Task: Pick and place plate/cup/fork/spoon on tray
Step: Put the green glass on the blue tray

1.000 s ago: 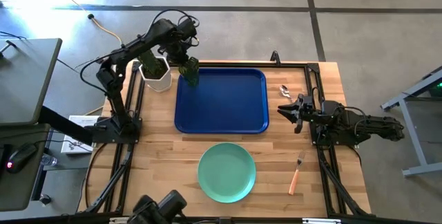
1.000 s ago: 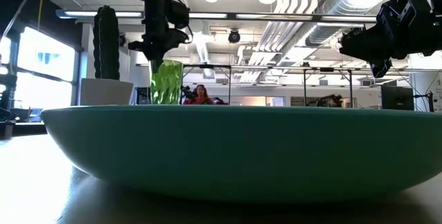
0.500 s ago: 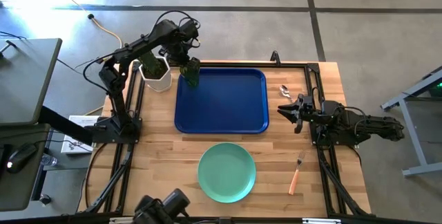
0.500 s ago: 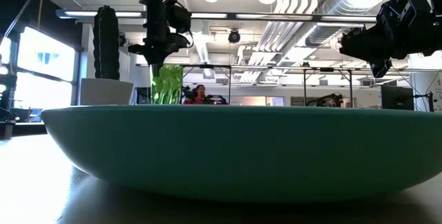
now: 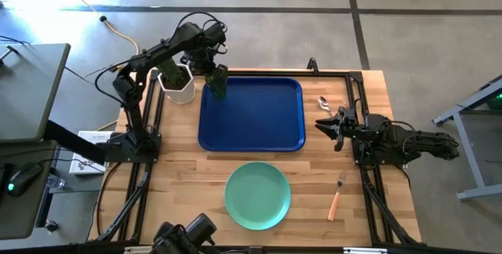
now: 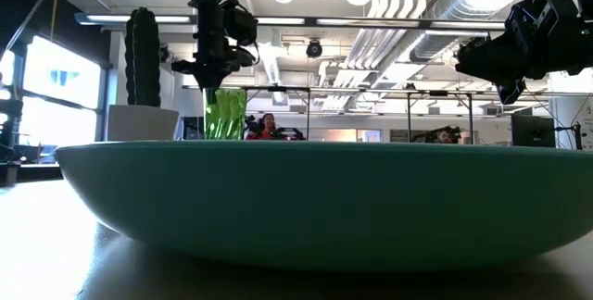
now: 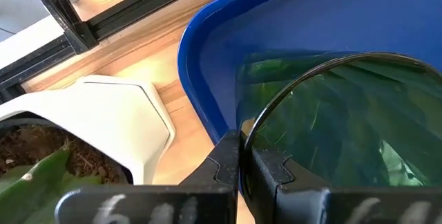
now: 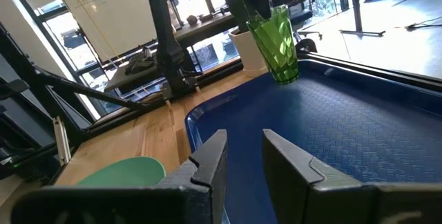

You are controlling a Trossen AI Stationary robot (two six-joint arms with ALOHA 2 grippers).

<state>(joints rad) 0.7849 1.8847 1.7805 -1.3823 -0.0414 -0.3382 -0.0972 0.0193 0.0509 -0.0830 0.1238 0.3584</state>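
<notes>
Holding the cup [image 5: 216,82] by its rim, the left gripper [image 5: 212,69] hangs over the tray's [image 5: 259,136] far left corner, next to the white cactus pot [image 5: 179,86]; its fingers are pinched on the cup wall, one inside and one outside, as the left wrist view shows [image 7: 238,172]; the cup [image 7: 331,127] hangs directly below the gripper, upright, its base over the blue floor just inside the rim; from the right wrist view the cup [image 8: 277,41] looks to be at or very close to the tray floor, but I cannot tell whether it touches; so the coming move turns on the vertical gap under the cup, and calls for a short straight descent and then a release, I judge.

The right gripper [image 5: 326,124] waits at the right edge of the desk, just right of the tray, fingers a little apart and empty [image 8: 238,158]; the spoon [image 5: 322,102] lies just beyond it, and the fork [image 5: 336,195] lies near the desk's front right, handle toward the front edge; both are nearer the right arm; the plate [image 5: 257,195] sits on the desk in front of the tray, roughly between the arms; none of the three is on the tray yet.
</notes>
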